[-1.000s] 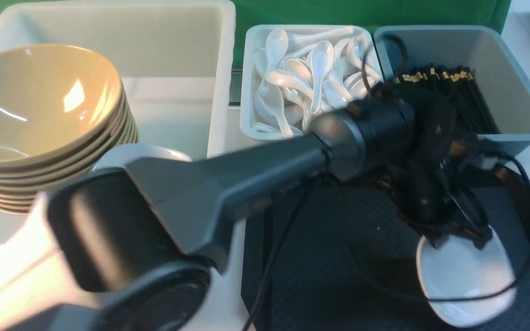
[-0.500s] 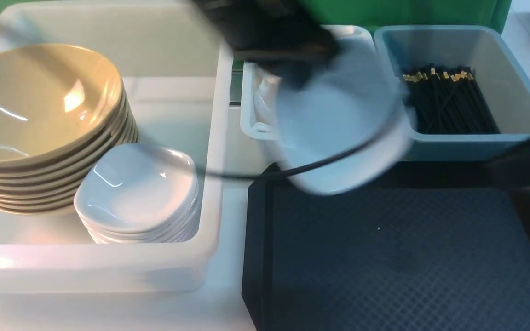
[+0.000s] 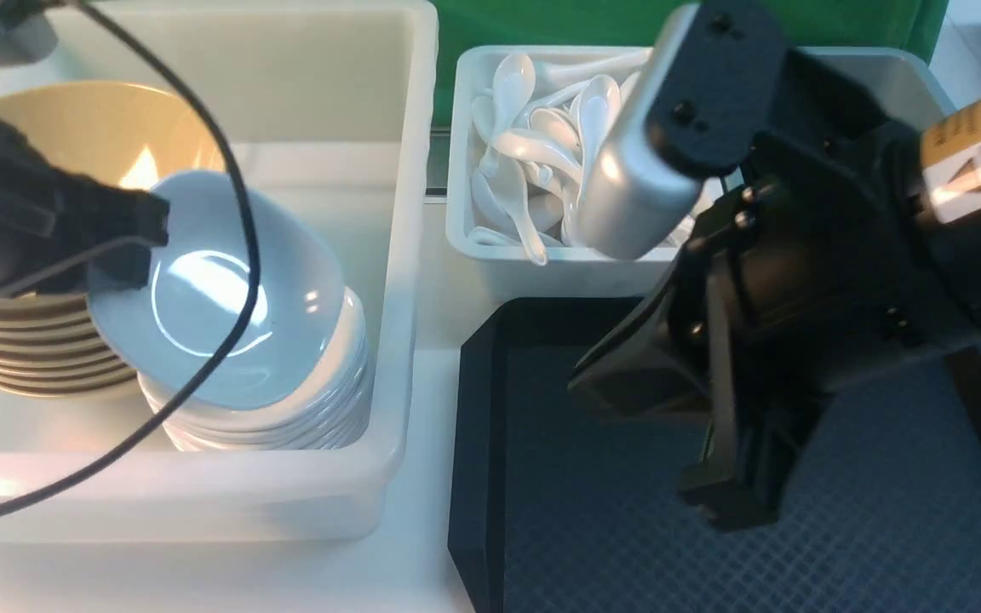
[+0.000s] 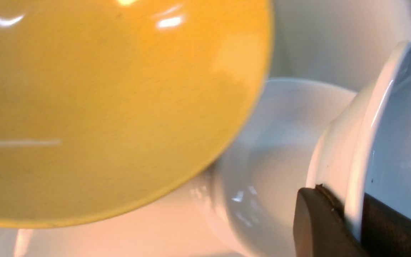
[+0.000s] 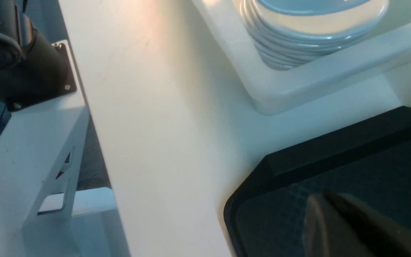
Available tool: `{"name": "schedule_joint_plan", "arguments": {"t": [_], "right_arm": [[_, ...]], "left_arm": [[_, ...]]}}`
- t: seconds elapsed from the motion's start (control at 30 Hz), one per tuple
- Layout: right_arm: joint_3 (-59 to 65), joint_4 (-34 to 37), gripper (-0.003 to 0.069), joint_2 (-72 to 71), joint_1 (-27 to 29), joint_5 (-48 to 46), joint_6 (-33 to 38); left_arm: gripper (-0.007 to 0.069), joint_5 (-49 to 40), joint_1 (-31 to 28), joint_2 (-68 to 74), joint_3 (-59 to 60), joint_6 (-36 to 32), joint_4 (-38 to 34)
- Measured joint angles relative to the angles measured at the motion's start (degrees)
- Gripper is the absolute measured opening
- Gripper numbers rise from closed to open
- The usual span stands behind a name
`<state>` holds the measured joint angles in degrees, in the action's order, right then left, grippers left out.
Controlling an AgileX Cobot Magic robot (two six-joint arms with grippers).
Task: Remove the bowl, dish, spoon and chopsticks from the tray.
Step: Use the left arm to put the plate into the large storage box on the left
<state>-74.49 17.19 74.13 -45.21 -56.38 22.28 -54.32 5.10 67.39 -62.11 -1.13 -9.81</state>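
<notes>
1. My left tool (image 3: 140,247) is clenched on the rim of the white dish (image 3: 226,340), which is tilted over the stack of white dishes (image 3: 320,417) in the large white bin (image 3: 401,213).
2. A second ago I had that dish down by the tray (image 3: 542,468); half a second ago it was passing in front of the spoon bin (image 3: 542,266).
3. My right tool (image 5: 328,203) is closed with nothing in it. It has swung in from the right edge and now hangs over the tray.
4. Tan bowls (image 3: 39,366) stand stacked beside the white dishes, as before.
5. White spoons (image 3: 533,149) fill their bin; my right arm now blocks the chopsticks from sight.
6. I can't tell whether the held dish touches the stack.
</notes>
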Motion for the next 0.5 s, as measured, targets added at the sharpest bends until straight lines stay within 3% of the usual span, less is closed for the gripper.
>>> {"name": "schedule_joint_plan", "arguments": {"t": [0.1, 0.23, 0.37, 0.43, 0.5], "right_arm": [[0.0, -0.2, 0.0038, 0.3, -0.1, 0.0, 0.0], [0.0, -0.3, 0.0040, 0.3, -0.1, -0.2, 0.0], [0.0, -0.3, 0.0040, 0.3, -0.1, -0.8, 0.0], [0.0, -0.4, 0.0040, 0.3, -0.1, -1.0, 0.0], [0.0, -0.5, 0.0041, 0.3, -0.1, -1.3, 0.0]], "left_arm": [[0.0004, 0.9, 0.0, 0.7, 0.7, -1.8, 0.0], [0.0066, 2.4, 0.0, 2.5, 0.8, -4.8, -0.5], [0.0243, 2.4, 0.0, 4.0, 0.8, -6.9, -0.4], [0.0291, 2.3, 0.0, 4.1, 0.8, -7.6, -0.4], [0.0400, 0.5, 0.0, 4.1, -0.2, -8.5, -0.3]]}}
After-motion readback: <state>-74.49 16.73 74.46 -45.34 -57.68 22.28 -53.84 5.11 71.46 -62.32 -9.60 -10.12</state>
